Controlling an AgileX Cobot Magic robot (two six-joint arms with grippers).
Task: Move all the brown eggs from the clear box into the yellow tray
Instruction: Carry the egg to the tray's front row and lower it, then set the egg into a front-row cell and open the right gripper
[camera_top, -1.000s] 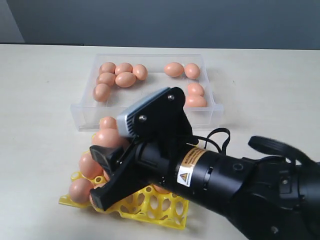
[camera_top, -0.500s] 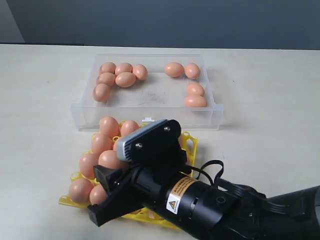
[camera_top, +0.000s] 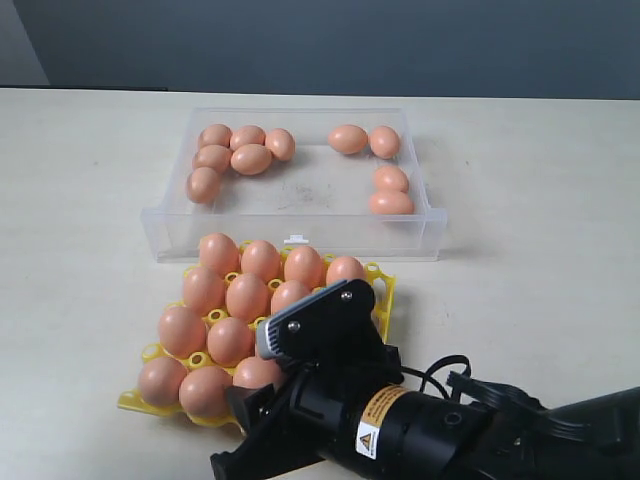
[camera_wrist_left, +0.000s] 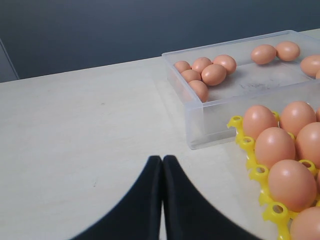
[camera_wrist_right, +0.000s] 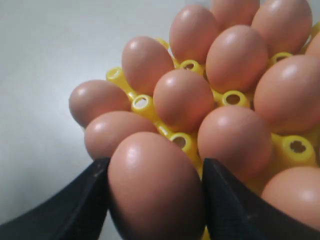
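My right gripper (camera_wrist_right: 156, 167) is shut on a brown egg (camera_wrist_right: 155, 187), its two black fingers pressing the egg's sides just off the yellow tray (camera_wrist_right: 141, 103). In the exterior view this gripper (camera_top: 262, 425) hangs over the near edge of the yellow tray (camera_top: 381, 287), where several brown eggs (camera_top: 247, 296) fill the cups; the held egg is mostly hidden there. Behind the tray, the clear box (camera_top: 300, 243) holds several brown eggs (camera_top: 250, 158). Over bare table left of the box (camera_wrist_left: 210, 117) and the tray (camera_wrist_left: 248, 145), my left gripper (camera_wrist_left: 162, 159) is shut and empty.
The right arm's black body (camera_top: 450, 430) and its cable cover the tray's near right part. Pale tabletop (camera_top: 90, 200) lies to the left and right of the box. A dark wall runs along the table's far edge.
My right arm has drawn back toward the near edge of the view and lower, still holding the egg. The tray's filled rows, hidden behind it before, now show.
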